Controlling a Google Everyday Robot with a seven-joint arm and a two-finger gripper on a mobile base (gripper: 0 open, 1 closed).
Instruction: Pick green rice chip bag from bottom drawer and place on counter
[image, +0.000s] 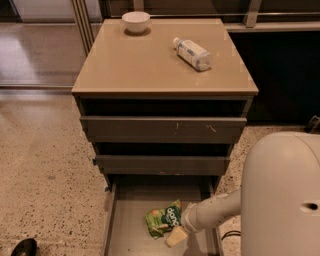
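The green rice chip bag lies flat on the grey floor of the pulled-out bottom drawer, near its middle. My gripper reaches down into the drawer from the right on a white arm, with its pale tip right at the bag's lower right corner. I cannot make out whether it touches the bag. The tan counter tops the cabinet above.
A white bowl stands at the counter's back left and a plastic bottle lies at its back right. Two upper grey drawers sit slightly pulled out. My white body fills the lower right. A dark shoe-like thing is on the floor at the lower left.
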